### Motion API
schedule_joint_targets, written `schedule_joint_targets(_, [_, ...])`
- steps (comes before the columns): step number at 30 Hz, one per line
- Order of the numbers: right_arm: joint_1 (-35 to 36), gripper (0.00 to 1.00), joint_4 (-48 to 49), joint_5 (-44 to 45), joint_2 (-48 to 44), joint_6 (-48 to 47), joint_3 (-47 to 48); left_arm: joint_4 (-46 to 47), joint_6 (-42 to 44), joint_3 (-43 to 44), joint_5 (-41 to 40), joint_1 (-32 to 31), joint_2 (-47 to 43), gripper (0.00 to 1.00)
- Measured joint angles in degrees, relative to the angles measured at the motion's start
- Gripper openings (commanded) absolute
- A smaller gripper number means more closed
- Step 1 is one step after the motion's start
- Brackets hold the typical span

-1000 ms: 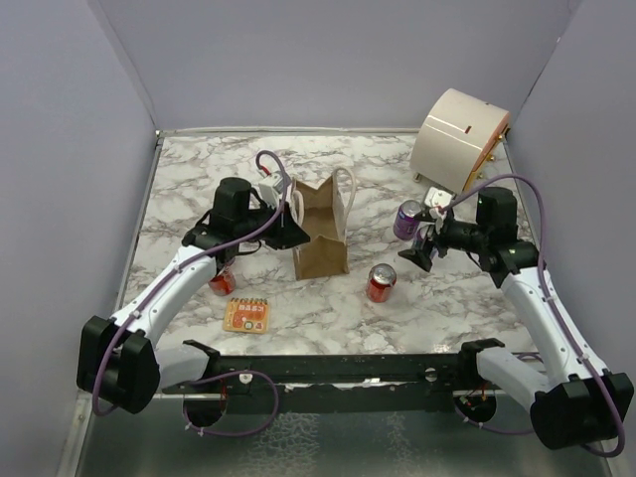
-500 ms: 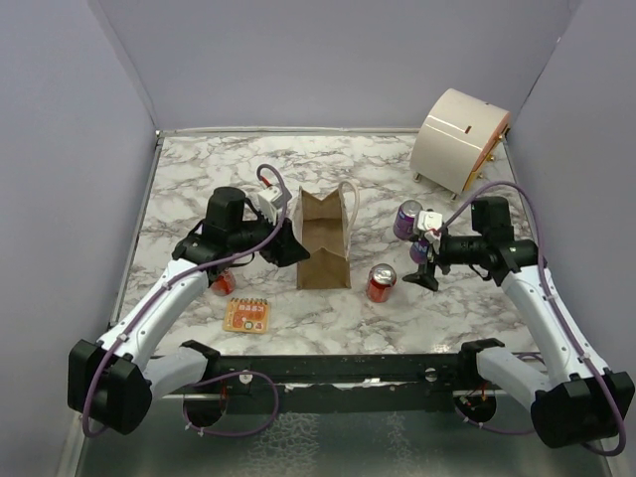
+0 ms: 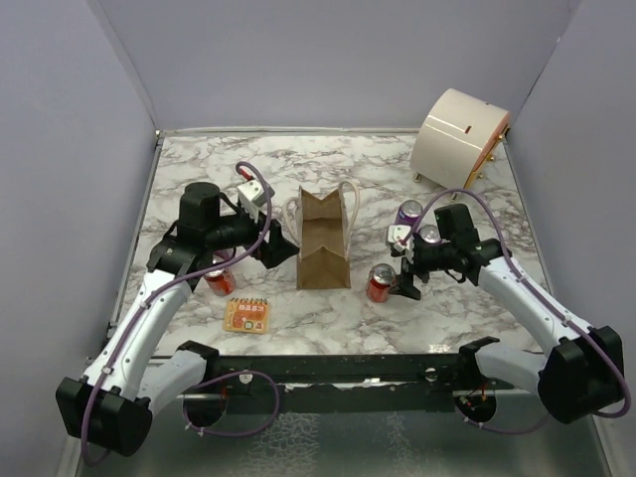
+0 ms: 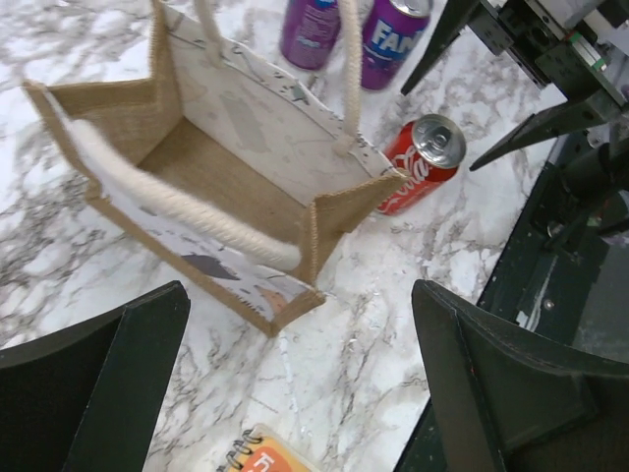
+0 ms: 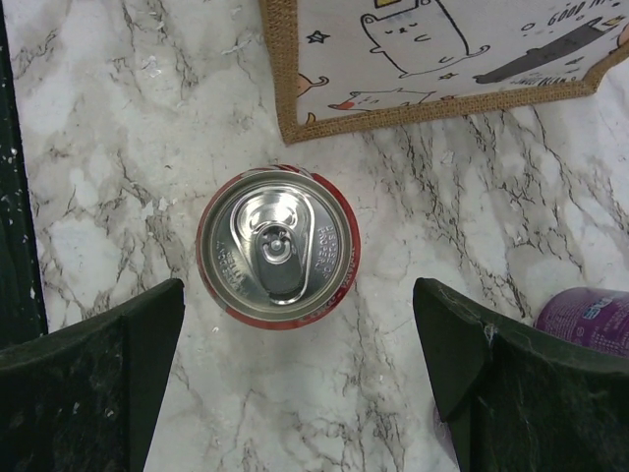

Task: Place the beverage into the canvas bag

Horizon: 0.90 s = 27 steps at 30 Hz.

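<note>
The canvas bag (image 3: pixel 323 241) stands upright mid-table with its mouth open and its jute floor (image 4: pixel 221 167) bare. A red beverage can (image 3: pixel 379 283) stands just right of the bag. My right gripper (image 3: pixel 401 281) hovers over it, slanting down and open. In the right wrist view the can's top (image 5: pixel 278 246) lies just ahead of the wide-apart fingertips (image 5: pixel 118 374), untouched. My left gripper (image 3: pixel 273 248) is open beside the bag's left side and holds nothing. In its wrist view the bag (image 4: pixel 236 285) lies ahead of the spread fingers (image 4: pixel 491 383).
Two purple cans (image 3: pixel 408 214) (image 3: pixel 429 237) stand behind the right gripper. Another red can (image 3: pixel 217 280) and an orange spiral notebook (image 3: pixel 246 315) lie under the left arm. A large cream drum-shaped container (image 3: pixel 459 139) sits at the back right. Grey walls enclose the marble table (image 3: pixel 328 169).
The left gripper opened, let go of the bag's handle and drew back to the left. The right arm swung left and forward, coming over the red can.
</note>
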Motion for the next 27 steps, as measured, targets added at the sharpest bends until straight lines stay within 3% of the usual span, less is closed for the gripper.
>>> schedule_joint_targets(10, [4.2, 0.88, 5.4, 0.8, 6.7, 2.0, -0.1, 0.0, 0.9, 0.0, -0.5, 4.9, -3.7, 0.99])
schedule_joint_targets(20, [4.6, 0.47, 6.6, 0.6, 6.4, 3.0, -0.1, 0.2, 1.3, -0.1, -3.3, 5.6, -3.7, 0.99])
schedule_joint_targets(27, [4.6, 0.25, 2.8, 0.4, 4.3, 3.9, 1.3, 1.5, 1.3, 0.0, -10.5, 7.3, -3.7, 0.99])
